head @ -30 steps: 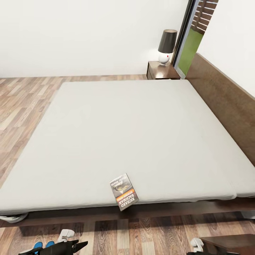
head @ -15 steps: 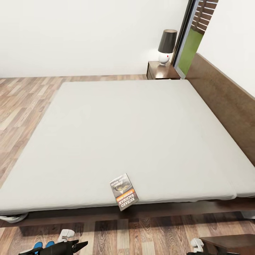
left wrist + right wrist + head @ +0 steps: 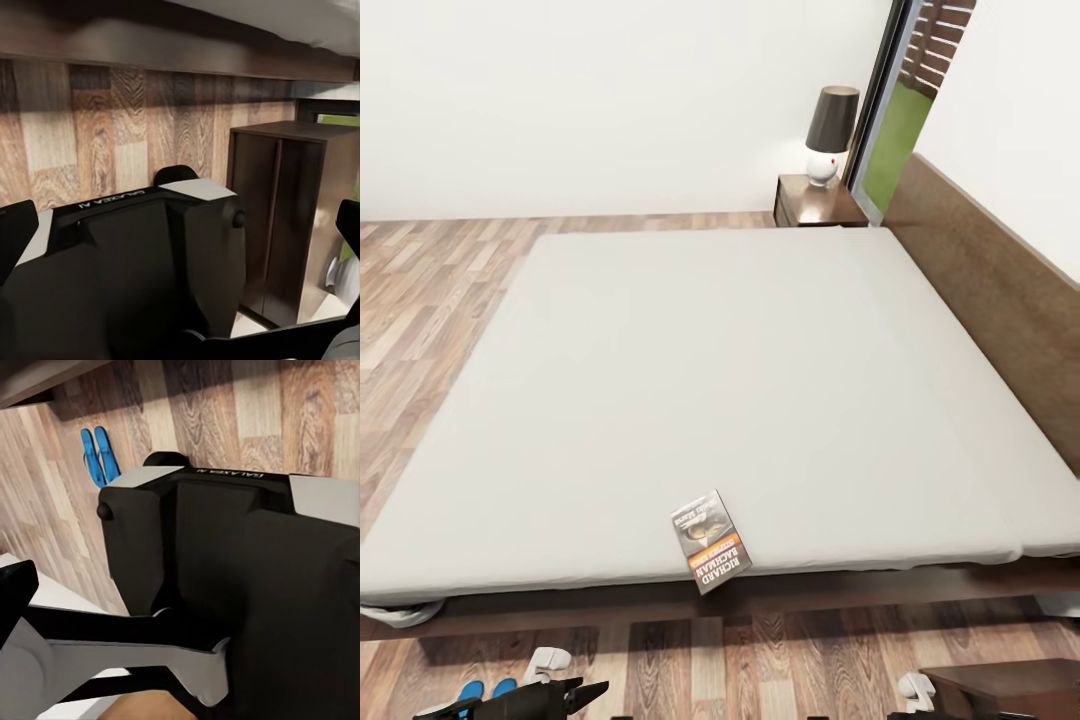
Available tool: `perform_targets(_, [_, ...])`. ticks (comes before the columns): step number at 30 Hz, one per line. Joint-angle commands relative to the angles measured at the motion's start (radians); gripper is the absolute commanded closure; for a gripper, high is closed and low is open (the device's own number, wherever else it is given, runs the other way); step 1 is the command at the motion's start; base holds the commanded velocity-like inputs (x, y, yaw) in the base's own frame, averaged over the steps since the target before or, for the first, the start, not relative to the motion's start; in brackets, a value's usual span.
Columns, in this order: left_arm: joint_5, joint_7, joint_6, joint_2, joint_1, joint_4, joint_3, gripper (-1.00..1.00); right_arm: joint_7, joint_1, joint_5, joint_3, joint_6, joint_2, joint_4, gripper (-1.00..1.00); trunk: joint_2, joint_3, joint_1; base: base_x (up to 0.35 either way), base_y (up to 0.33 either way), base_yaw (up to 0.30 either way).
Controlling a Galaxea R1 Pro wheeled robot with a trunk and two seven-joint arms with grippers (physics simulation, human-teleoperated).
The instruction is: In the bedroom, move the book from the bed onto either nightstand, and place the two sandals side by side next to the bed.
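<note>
The book, dark grey with an orange band, lies on the grey mattress at the near edge of the bed. Two blue sandals lie side by side on the wood floor close to the bed frame; in the head view they peek out by my left arm. One nightstand stands beyond the bed's far corner, and another nightstand sits low at the near right. My left gripper hangs open over my own base, empty. The right gripper is open too, holding nothing.
A lamp with a dark shade stands on the far nightstand. The brown headboard runs along the bed's right side. A dark-framed window is behind it. My black and grey base sits on the plank floor before the bed.
The head view has shifted very slightly. The book, the sandals and both arms stay where they were.
</note>
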Motion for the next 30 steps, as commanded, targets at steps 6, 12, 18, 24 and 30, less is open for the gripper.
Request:
perform_targets(6, [0.007, -0.002, -0.004, 0.001, 0.0, 0.0, -0.008, -1.0, 0.002, 0.0, -0.008, 0.0, 0.011, 0.0, 0.0, -1.0, 0.028, 0.012, -0.015, 0.0, 0.0, 0.0])
perform_targets(12, [0.007, -0.002, -0.004, 0.0, 0.0, 0.0, -0.008, -1.0, -0.01, 0.0, -0.008, 0.002, 0.004, 0.009, 0.018, -1.0, 0.028, 0.012, -0.015, 0.0, 0.0, 0.0])
perform_targets(18, [0.007, -0.002, -0.004, 0.0, 0.0, 0.0, -0.008, -1.0, -0.165, 0.0, -0.008, 0.004, -0.009, 0.159, 0.029, -1.0, 0.028, 0.012, -0.015, 0.0, 0.0, 0.0])
perform_targets(24, [0.007, -0.003, -0.004, 0.0, 0.0, 0.0, -0.008, -1.0, -0.323, 0.0, -0.013, 0.001, -0.032, 0.294, 0.019, -1.0, 0.028, 0.012, -0.015, 0.0, 0.0, 0.0])
perform_targets(30, [0.007, -0.008, -0.004, 0.0, 0.0, 0.0, -0.008, -1.0, -0.332, -0.001, -0.017, -0.001, -0.035, 0.312, -0.052, -1.0, 0.028, 0.012, -0.015, 0.0, 0.0, 0.0])
